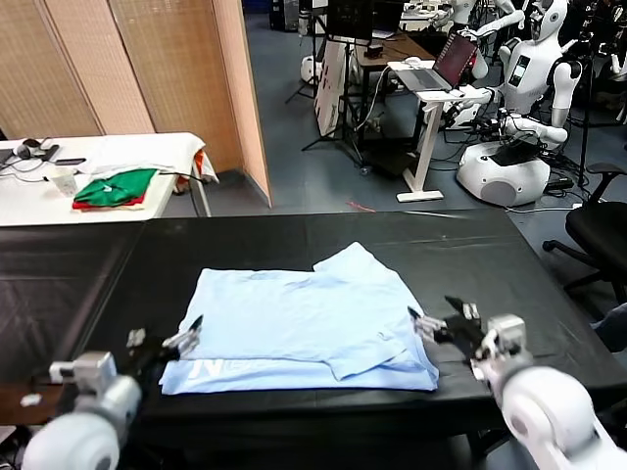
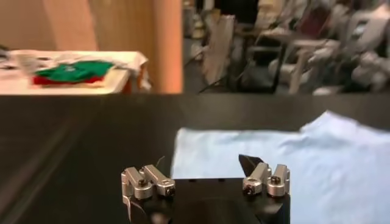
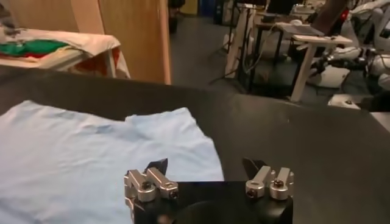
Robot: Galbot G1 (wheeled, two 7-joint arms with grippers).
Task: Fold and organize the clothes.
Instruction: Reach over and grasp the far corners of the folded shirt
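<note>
The clothes are one pale sky-blue T-shirt (image 1: 294, 318) lying flat and partly folded on the black table (image 1: 460, 245), with white lettering near its front hem. My left gripper (image 1: 165, 336) is open at the shirt's front left corner with nothing between its fingers. In the left wrist view the gripper (image 2: 204, 163) hovers over the shirt's edge (image 2: 292, 158). My right gripper (image 1: 438, 315) is open at the shirt's right edge and holds nothing. The right wrist view shows this gripper (image 3: 204, 165) spanning the edge of the cloth (image 3: 91, 146).
A white table (image 1: 39, 196) at the back left carries folded green and red garments (image 1: 116, 188). A wooden partition (image 1: 147, 69) stands behind it. Beyond the black table are a laptop stand (image 1: 431, 108) and other robots (image 1: 519, 108). An office chair (image 1: 600, 230) is at the right.
</note>
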